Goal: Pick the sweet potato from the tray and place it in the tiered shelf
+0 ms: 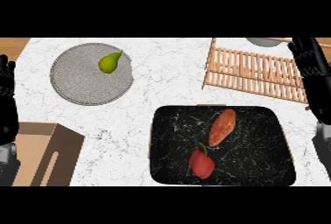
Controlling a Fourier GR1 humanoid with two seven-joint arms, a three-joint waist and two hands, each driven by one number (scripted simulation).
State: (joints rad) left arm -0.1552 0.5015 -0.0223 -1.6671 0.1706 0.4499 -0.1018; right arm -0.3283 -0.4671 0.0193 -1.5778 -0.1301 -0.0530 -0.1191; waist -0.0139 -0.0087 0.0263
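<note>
An orange-brown sweet potato (223, 127) lies lengthwise in the upper middle of a black marbled tray (258, 166) at the lower right of the counter. Just below it in the same tray rests a red bell pepper (202, 164). The wooden slatted tiered shelf (258, 72) stands behind the tray at the upper right. My right hand (313, 70) is open at the right edge, fingers up, beside the shelf and apart from the tray. At the left edge my left hand (6, 98) is open too, fingers up. Neither hand holds anything.
A round grey mat (81, 83) at the upper left carries a green pear (110, 62). A brown wooden box (48, 153) sits at the lower left beside my left forearm. A grey bowl's rim (262, 41) shows behind the shelf.
</note>
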